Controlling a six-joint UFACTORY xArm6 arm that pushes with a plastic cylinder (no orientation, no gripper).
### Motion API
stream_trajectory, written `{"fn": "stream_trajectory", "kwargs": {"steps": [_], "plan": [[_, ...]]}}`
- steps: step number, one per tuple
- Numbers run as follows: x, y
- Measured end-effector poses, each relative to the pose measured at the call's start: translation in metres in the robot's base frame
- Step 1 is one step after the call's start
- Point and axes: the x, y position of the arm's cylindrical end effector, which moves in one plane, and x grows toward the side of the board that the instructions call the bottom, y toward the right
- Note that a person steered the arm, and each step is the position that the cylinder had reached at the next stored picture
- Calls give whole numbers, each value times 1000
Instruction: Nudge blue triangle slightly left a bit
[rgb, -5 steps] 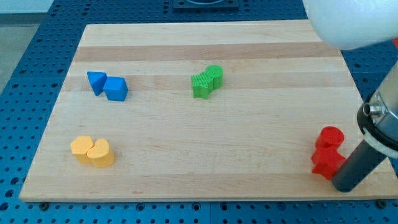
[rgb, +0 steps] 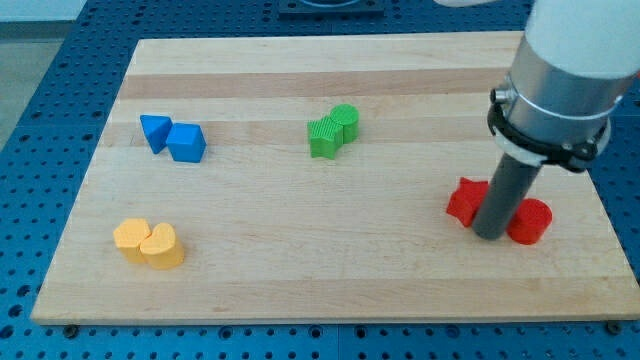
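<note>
The blue triangle (rgb: 154, 131) lies at the board's left, touching a blue cube (rgb: 187, 143) on its right side. My tip (rgb: 489, 235) is far away at the view's right, standing between two red blocks: a red star-like block (rgb: 464, 201) to its left and a red cylinder (rgb: 530, 222) to its right. The rod hides part of both red blocks.
A pair of green blocks (rgb: 333, 130) sits near the board's top middle. Two yellow blocks (rgb: 148, 243) lie together at the lower left. The wooden board (rgb: 320, 280) rests on a blue perforated table.
My arm moved left and up the view. The red star-like block moved up and left with it, and the two red blocks now sit apart on either side of the rod.
</note>
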Motion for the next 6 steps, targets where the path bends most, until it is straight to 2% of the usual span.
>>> {"fn": "stream_trajectory", "kwargs": {"steps": [6], "plan": [[-132, -77]]}}
